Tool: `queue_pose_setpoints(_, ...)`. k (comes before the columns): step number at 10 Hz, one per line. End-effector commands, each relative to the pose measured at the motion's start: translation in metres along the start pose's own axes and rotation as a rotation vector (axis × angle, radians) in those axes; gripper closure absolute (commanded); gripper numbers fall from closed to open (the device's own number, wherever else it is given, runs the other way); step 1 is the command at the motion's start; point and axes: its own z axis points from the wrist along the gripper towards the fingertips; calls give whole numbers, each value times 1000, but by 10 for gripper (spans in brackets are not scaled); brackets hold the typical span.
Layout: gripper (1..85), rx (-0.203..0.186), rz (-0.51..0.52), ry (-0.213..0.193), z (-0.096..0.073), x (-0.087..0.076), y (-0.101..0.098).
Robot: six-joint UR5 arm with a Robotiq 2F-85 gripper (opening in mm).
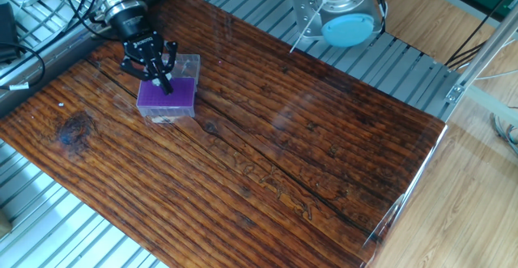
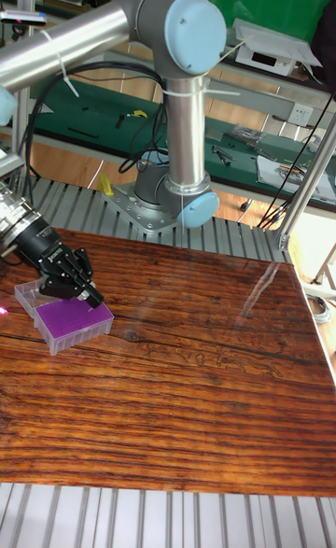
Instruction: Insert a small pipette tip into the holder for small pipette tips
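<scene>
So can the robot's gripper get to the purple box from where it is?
Probably yes. The gripper hangs right over the holder for small pipette tips, at its far edge, and nothing else stands on the wooden table near it to block the way down onto the purple grid.

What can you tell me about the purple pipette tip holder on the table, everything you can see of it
The holder for small pipette tips is a small box with clear plastic walls and a flat purple top; its holes are small and set in rows. A clear flap, probably its open lid, juts from its far side. It sits flat on the wooden table near the far left corner. The black claw hangs above its back edge, fingers angled down toward the purple top; whether they touch it cannot be told.
</scene>
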Motion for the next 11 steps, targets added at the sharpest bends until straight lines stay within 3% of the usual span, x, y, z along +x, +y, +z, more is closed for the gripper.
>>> queue_pose_setpoints(1,847,17,-3,-32,-11,7,-5)
queue_pose_setpoints(7,847,32,12,-40,11,7,-3)
queue_pose_setpoints(11,847,19,20,-37,14,9,3)
